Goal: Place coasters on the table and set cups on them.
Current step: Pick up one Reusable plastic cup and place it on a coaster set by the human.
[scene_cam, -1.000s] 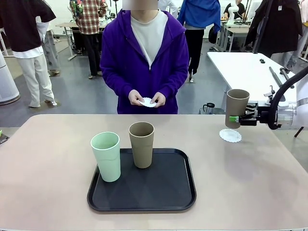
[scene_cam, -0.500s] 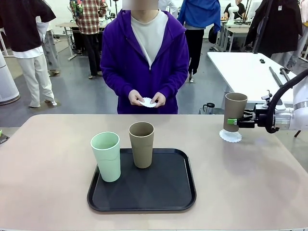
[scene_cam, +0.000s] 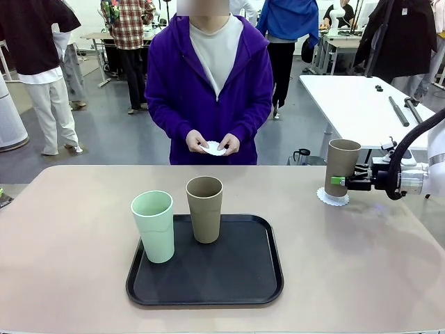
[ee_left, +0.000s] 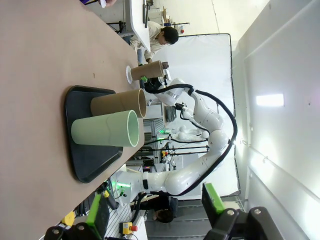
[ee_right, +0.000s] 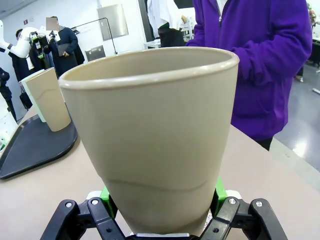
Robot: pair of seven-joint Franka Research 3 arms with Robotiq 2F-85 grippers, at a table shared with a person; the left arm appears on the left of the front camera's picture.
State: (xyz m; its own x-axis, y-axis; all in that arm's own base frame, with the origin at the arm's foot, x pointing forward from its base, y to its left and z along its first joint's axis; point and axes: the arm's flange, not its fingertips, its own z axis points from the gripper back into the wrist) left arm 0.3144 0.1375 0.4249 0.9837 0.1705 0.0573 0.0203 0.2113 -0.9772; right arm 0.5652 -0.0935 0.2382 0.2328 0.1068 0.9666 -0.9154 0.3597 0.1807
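Note:
A brownish-tan cup [scene_cam: 341, 167] [ee_right: 155, 135] stands upright with its base down on a white lacy coaster [scene_cam: 332, 198] at the table's [scene_cam: 361, 264] far right. My right gripper [scene_cam: 339, 180] [ee_right: 160, 212] is shut on this cup low on its sides. A mint green cup [scene_cam: 154, 226] [ee_left: 105, 131] and a second tan cup [scene_cam: 205, 209] [ee_left: 119, 102] stand on the black tray [scene_cam: 236, 282]. The person across the table holds more white coasters [scene_cam: 213, 147] in both hands. My left gripper [ee_left: 155, 212] is open, with nothing between its fingers.
The tray [ee_left: 80, 162] lies at the middle near the front edge. A white rectangular table [scene_cam: 354, 97] stands behind my right arm. The person stands at the far edge, in the middle. Bare tabletop stretches left of the tray and between the tray and the coaster.
My right gripper has come down and slightly right with the tan cup, from above the coaster to onto it. The tray cups and the person's hands have stayed still.

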